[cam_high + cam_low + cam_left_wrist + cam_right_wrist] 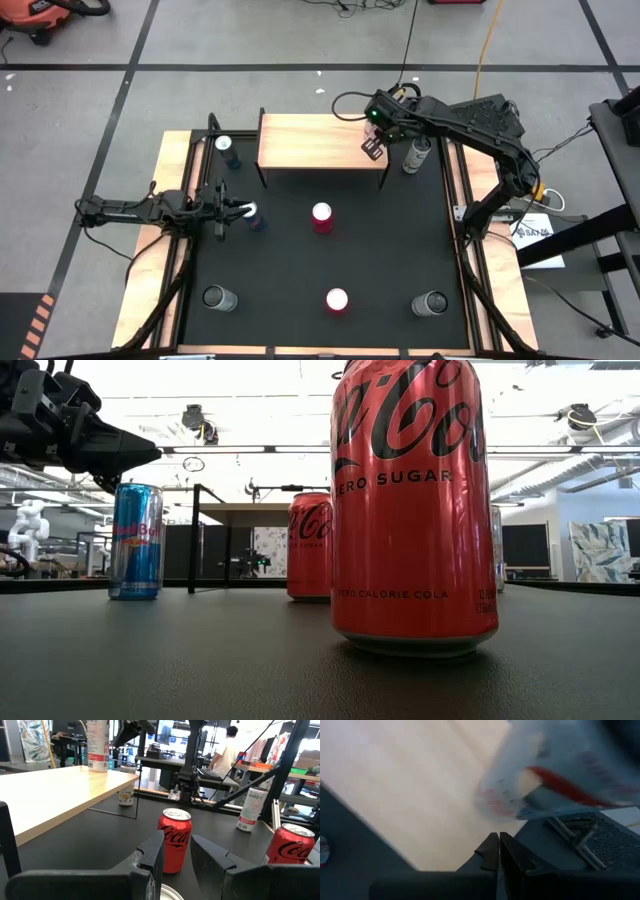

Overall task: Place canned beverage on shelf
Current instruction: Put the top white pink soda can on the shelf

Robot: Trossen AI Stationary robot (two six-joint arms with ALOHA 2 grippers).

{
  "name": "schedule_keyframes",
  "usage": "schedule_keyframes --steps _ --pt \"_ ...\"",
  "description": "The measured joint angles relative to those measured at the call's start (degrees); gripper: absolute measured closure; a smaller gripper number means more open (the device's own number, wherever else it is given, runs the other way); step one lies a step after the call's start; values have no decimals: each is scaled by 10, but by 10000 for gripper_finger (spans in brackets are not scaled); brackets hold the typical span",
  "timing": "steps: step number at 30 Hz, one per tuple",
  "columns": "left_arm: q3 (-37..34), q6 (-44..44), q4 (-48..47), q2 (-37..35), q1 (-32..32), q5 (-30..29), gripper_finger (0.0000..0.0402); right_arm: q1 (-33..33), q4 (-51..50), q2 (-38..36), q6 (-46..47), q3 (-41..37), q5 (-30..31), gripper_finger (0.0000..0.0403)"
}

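The shelf, a light-wood board on thin black legs, stands at the table's far side. In the left wrist view a white can with a red band stands upright on the shelf's right end. From above, my right arm hides it. My right gripper hangs over that end, slanting down, shut; its wrist view shows the can blurred just beyond the fingertips. My left gripper waits level at the table's left, open, above a blue can. My right gripper's shut fingertips stand close beside the white can on the shelf. The can is blurred there, and I cannot tell whether they touch it.
A silver can stands on the mat just right of the shelf. Two red cola cans stand mid-table and near the front. Silver cans mark the near corners, a blue can the shelf's left.
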Motion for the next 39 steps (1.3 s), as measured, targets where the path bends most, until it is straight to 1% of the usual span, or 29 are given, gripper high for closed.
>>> schedule_keyframes --steps 3,10,24,32,39 --pt "0 0 0 0 0 0 301 -7 -1 0 1 0 19 403" --pt "0 0 0 0 0 0 301 -21 12 0 0 0 17 403" --pt "0 0 0 0 0 0 301 -22 39 1 -14 0 14 403" --pt "0 0 0 0 0 0 301 -35 64 2 -15 0 -15 403" --pt "0 0 0 0 0 0 301 -41 65 4 -15 0 -15 403"
